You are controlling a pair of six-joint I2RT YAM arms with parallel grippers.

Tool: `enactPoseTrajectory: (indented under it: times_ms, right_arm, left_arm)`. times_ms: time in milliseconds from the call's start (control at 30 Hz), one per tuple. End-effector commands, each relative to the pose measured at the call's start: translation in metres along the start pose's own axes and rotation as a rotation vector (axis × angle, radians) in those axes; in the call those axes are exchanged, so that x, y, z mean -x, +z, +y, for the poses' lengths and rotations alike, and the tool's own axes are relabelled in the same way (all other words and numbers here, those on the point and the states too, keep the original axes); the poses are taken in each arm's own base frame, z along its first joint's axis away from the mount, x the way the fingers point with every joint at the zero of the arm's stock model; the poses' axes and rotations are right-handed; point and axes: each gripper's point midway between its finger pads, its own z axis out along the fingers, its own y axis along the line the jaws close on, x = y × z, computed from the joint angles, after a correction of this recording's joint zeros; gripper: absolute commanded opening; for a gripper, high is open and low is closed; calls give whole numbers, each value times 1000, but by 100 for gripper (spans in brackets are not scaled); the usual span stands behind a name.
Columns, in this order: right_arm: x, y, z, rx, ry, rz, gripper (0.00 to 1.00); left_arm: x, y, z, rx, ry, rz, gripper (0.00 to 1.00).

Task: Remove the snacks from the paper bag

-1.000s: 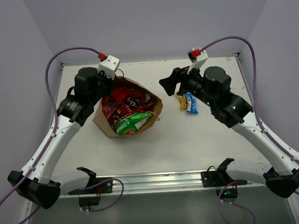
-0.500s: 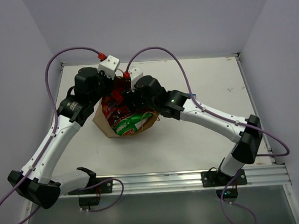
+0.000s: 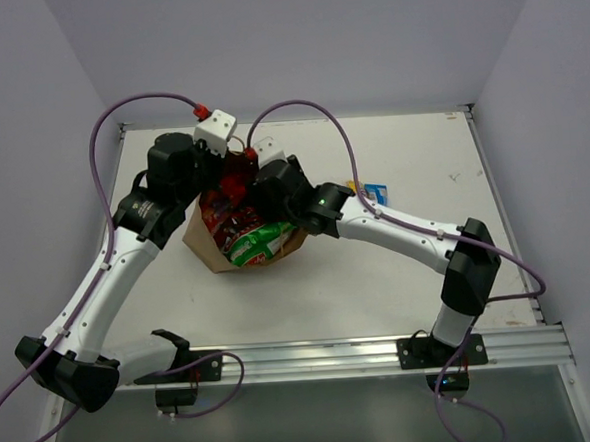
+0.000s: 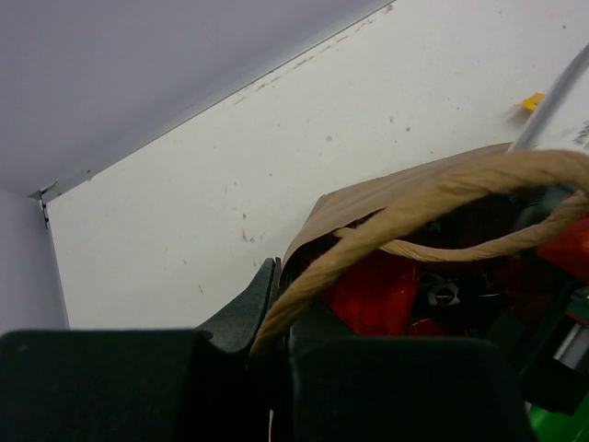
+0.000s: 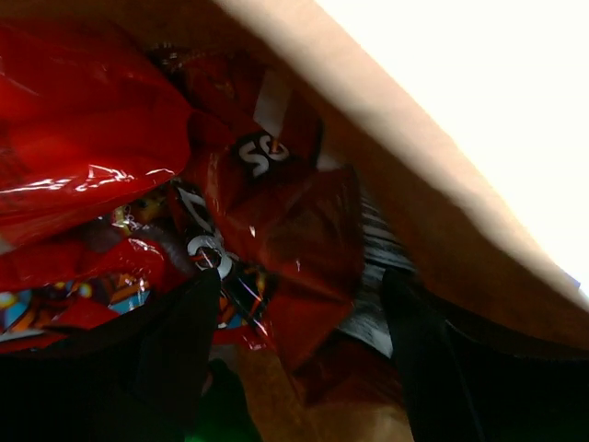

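Note:
The brown paper bag lies open at the table's left middle, holding several red snack packets and a green-and-white one. My left gripper is at the bag's far rim, shut on the twisted paper handle and rim, beside a red packet. My right gripper is inside the bag's mouth. It is open, with a dark red packet between its fingers, close to the bag's inner wall. A yellow-and-blue packet lies on the table, partly behind my right arm.
The right arm's forearm stretches across the table's middle from the right base. White walls close the table at the back and sides. A metal rail runs along the near edge.
My right arm has swung left from beside the yellow-and-blue packet and gone into the bag's mouth, then a little deeper. The left gripper and the bag have stayed put.

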Motion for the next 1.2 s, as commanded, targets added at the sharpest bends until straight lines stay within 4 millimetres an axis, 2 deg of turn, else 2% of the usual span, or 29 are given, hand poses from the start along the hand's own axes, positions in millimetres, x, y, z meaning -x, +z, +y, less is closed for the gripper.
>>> enactPoseTrajectory:
  times_ms: [0,67,133,167,200,233,300,367,400,467,500,567,600,700,733,800,833,933,1067,1133,1167]
  right_arm:
    - [-6,18,0,-22,14,17,73]
    - [-13,27,7,3,3,37,70]
    - [-16,28,14,38,-5,39,59]
    - [-8,24,15,54,2,17,51]
    - [-4,20,15,66,-5,2,30]
    - [2,16,15,75,-9,-16,21]
    - [25,-2,12,97,-17,-74,0]
    - [41,-19,8,114,-47,-106,0]
    - [62,-38,3,134,-38,-156,0]
    - [79,-62,0,172,-53,-196,0]
    - [99,-88,-2,221,-40,-252,0]
    - [111,-112,-8,253,-39,-288,0]
    - [123,-134,-14,277,-29,-332,0]
    - [131,-160,-29,278,-20,-377,0]
    - [137,-177,-40,273,-4,-412,0]
    - [138,-189,-53,272,19,-436,0]
    - [142,-206,-61,293,38,-471,0]
    - [145,-219,-79,303,79,-504,0]
    - [147,-217,-100,270,136,-521,0]
    - [147,-211,-117,217,161,-533,0]
    - [149,-209,-136,157,188,-546,0]
  left_arm:
    - [23,-10,8,29,-17,-85,0]
    - [24,-10,7,26,-16,-87,0]
    - [24,-9,7,25,-17,-87,0]
    - [24,-9,7,26,-17,-87,0]
    - [24,-9,7,25,-16,-88,0]
    - [24,-9,8,29,-14,-88,0]
    - [24,-9,9,33,-12,-88,0]
    - [24,-8,11,45,-9,-87,0]
    - [24,-8,12,53,-8,-87,0]
    - [25,-9,17,78,-8,-88,0]
    - [26,-9,19,87,-7,-91,0]
    - [26,-9,24,119,-7,-85,0]
    - [26,-9,26,128,-10,-85,0]
    - [28,-9,31,153,-9,-84,0]
    - [29,-10,32,162,-10,-87,0]
    - [30,-10,35,173,-10,-87,0]
    - [30,-10,36,181,-10,-84,0]
    - [31,-10,39,199,-7,-82,0]
    - [34,-10,39,197,-15,-90,0]
    - [34,-9,40,201,-16,-90,0]
    - [33,-9,40,204,-14,-88,0]
